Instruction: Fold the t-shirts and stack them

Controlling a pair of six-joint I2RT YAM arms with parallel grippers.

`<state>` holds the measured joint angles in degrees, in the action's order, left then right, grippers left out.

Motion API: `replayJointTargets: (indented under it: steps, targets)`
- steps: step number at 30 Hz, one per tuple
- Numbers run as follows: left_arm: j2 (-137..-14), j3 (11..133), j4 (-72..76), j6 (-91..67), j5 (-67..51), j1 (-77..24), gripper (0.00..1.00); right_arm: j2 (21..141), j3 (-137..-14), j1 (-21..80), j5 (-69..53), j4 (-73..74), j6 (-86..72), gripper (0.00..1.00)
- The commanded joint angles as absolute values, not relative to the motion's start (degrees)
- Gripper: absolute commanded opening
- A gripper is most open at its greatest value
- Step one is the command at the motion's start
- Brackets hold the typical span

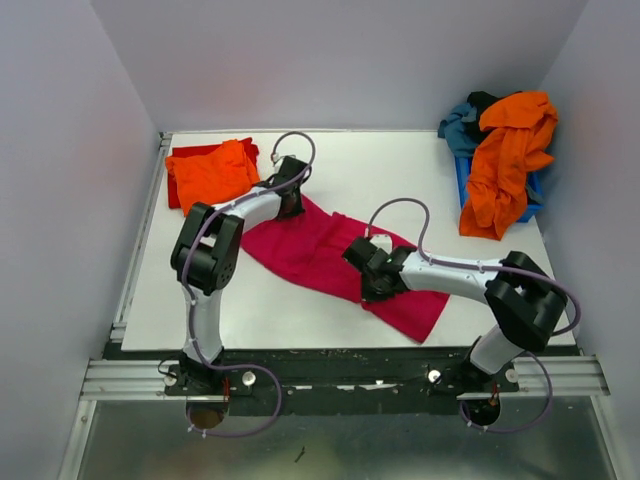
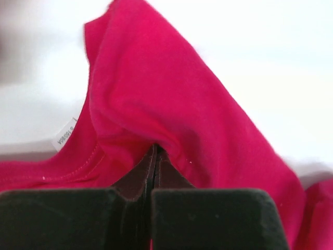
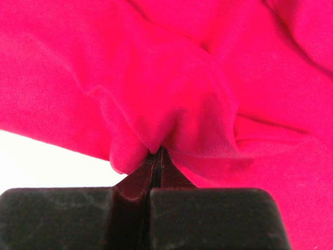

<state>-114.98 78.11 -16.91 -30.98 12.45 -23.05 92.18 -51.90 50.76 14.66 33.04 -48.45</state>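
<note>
Centrally, the magenta-pink t-shirt (image 1: pixel 315 250) is lying stretched diagonally across the white table (image 1: pixel 400 170), which is sitting between pale lavender walls (image 1: pixel 330 60). The left gripper (image 2: pixel 156 151) and right gripper (image 3: pixel 157 152) are each clamping a fold of its cloth, fingers pressed together on it.

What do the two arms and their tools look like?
Both the left arm and right arm have white tubular links joined by chunky black joint housings. A thin lavender-grey cable loops along each. The left tool and right tool are matte black: blocky bodies, fingers tapering to a wedge. No markings visible.
</note>
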Motion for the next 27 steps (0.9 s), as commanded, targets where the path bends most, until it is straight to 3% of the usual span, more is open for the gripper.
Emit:
replayJointTargets:
  steps: [1, 8, 14, 20, 23, 27]
  targets:
    - [-122.1, 84.1, -19.5, -30.8, 9.0, -27.1, 0.00, 95.2, -51.4, 54.9, 4.3, 32.3, -52.8, 0.01]
    - [-132.1, 99.6, -21.6, -32.6, 5.1, -30.8, 0.00, 93.3, -51.6, 57.0, -3.0, 19.3, -49.1, 0.01]
    - [-140.1, 111.6, -22.8, -33.7, 0.9, -33.3, 0.00, 85.6, -56.3, 55.5, 4.4, 23.5, -42.5, 0.04]
    - [-145.8, 120.8, -21.6, -37.2, -3.7, -33.8, 0.00, 76.9, -55.9, 41.5, 0.4, 25.7, -36.2, 0.12]
    - [-149.4, 126.8, -21.7, -39.1, -5.2, -33.8, 0.00, 75.3, -55.5, 34.6, -2.7, 24.1, -32.8, 0.33]
    - [-153.9, 134.2, -21.0, -41.5, -7.9, -33.7, 0.00, 80.3, -59.6, 25.5, -6.6, 24.2, -29.8, 0.35]
